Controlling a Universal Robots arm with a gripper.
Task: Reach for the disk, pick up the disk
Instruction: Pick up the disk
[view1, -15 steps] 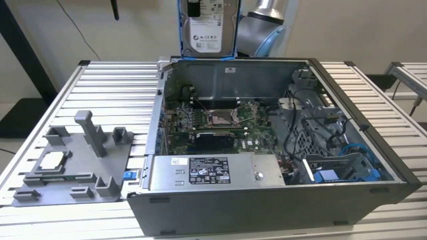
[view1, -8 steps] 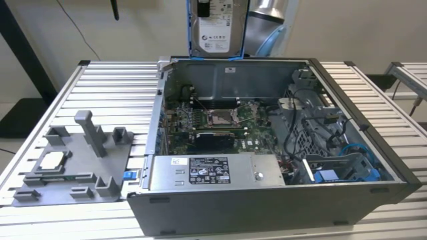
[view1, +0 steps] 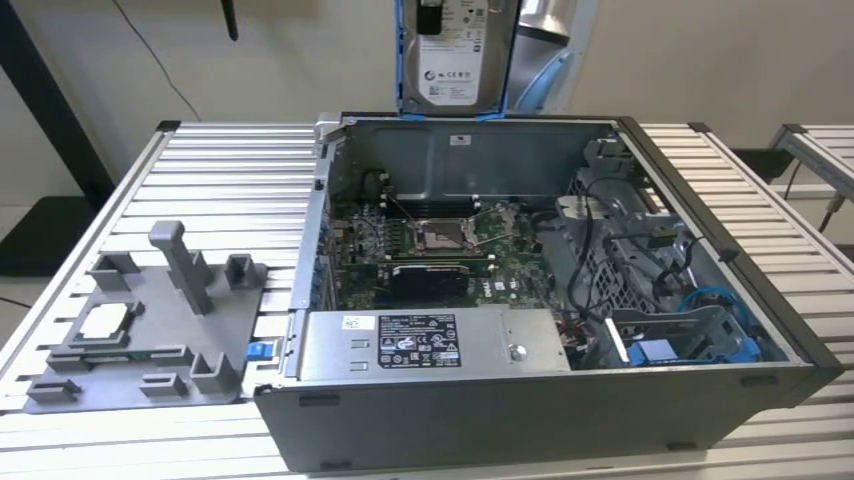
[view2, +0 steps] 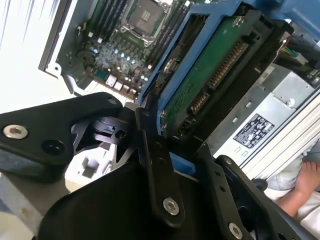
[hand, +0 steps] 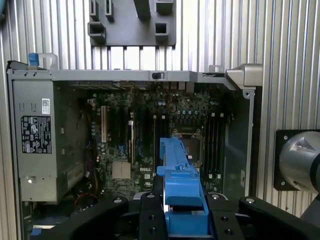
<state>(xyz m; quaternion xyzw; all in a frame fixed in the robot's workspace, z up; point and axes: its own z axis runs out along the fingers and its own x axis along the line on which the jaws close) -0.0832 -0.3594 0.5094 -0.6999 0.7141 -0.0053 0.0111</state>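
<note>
While it hangs upright at twelve o'clock in the exterior view, the disk is clear of the open computer case, its white label facing the camera. Both wrist views show the gripper clamped on the disk's blue carrier, black fingers pressing either side. Inside the case lie the motherboard and power supply. At nine o'clock from the case, a grey fixture rests on the slatted table.

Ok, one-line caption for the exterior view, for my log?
The disk held upright above the open computer case, its white label facing the camera.
</note>
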